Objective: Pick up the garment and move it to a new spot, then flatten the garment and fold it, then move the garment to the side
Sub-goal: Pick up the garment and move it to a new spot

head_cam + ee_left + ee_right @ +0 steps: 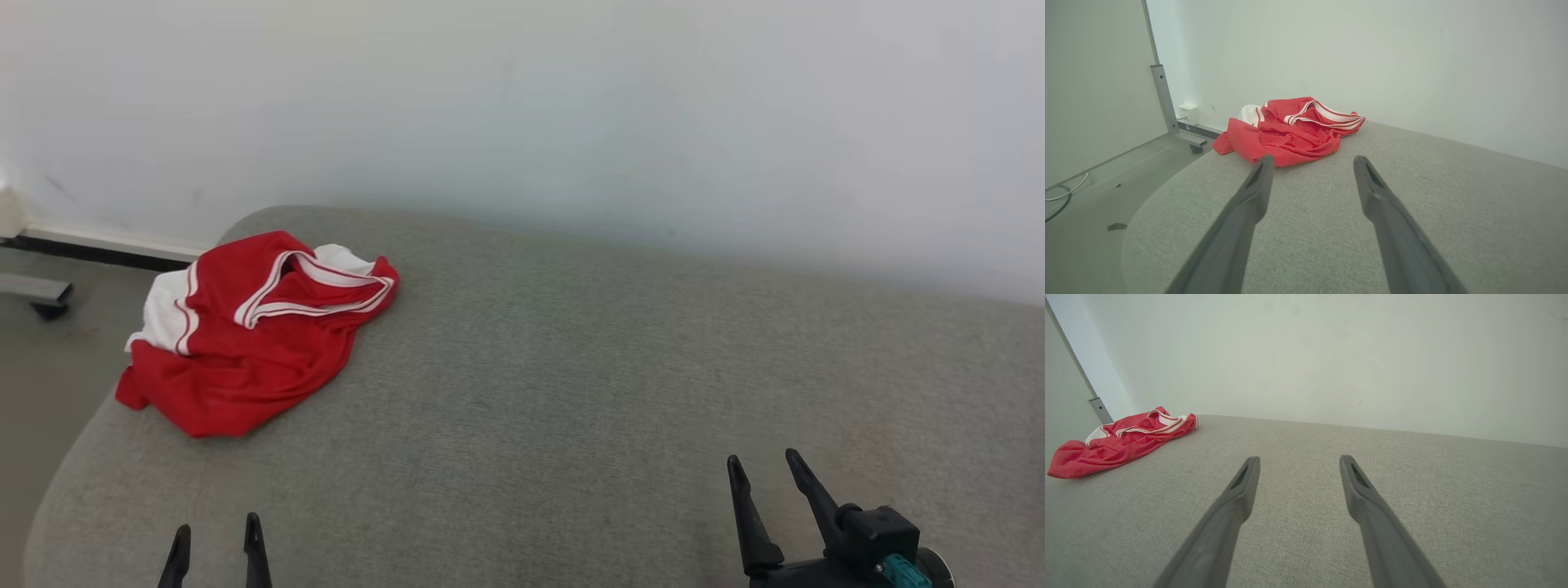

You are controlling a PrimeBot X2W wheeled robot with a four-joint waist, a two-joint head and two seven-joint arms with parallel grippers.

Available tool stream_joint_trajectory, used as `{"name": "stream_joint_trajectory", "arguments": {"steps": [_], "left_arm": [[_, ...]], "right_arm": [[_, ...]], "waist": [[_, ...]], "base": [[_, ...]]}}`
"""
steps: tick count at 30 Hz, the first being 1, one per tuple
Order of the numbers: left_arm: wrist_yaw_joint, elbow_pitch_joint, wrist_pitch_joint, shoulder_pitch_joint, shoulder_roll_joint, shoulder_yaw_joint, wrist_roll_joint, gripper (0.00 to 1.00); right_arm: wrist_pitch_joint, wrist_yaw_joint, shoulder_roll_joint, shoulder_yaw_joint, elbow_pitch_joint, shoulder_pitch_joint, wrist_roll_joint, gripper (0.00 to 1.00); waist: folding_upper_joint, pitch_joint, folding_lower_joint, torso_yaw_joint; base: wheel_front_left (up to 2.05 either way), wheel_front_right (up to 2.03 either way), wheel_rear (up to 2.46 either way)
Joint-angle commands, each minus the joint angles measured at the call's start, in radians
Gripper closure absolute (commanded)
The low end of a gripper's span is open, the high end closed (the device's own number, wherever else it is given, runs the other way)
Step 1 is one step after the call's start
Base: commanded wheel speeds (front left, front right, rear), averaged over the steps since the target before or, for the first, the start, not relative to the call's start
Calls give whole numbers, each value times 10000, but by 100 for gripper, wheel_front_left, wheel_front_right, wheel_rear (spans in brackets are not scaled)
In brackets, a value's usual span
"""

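Head view: at the far left edge a grey metal foot (37, 292) stands on the floor (41, 384). Just right of it, in the upper left of the frame, the red and white garment (245, 343) lies crumpled on the rounded corner of the grey fabric-covered worktop (571, 367), with one red fold reaching the worktop's left edge. At the bottom left my left fingers (255, 555) are spread wide apart with nothing between them, well short of the garment. A pale wall (571, 106) runs across the top of the frame. At the lower right my right fingers (747, 514) are spread just as wide and grip nothing, well apart from the garment. In the left wrist view the garment (1290, 134) lies just beyond my fingertips, left of centre. In the right wrist view it sits at the far left of the frame (1118, 443).
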State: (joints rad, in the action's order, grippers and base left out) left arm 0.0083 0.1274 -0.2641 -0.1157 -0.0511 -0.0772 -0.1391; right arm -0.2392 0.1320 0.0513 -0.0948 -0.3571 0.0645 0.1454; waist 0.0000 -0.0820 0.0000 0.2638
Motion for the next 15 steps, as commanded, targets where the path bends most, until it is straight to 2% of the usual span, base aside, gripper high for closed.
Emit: {"name": "stream_joint_trajectory", "arguments": {"steps": [1, 15], "left_arm": [[-3, -34, -2, -132, -22, -31, 112, 0], [-9, -97, -2, -117, -31, -328, 95, 0]], "right_arm": [[-54, -28, -13, -6, -16, 54, 98, 0], [-153, -28, -15, -207, -184, 113, 106, 0]], "waist": [[0, -60, 0, 269], [0, -17, 0, 277]], "base": [[0, 0, 0], [0, 0, 0]]}}
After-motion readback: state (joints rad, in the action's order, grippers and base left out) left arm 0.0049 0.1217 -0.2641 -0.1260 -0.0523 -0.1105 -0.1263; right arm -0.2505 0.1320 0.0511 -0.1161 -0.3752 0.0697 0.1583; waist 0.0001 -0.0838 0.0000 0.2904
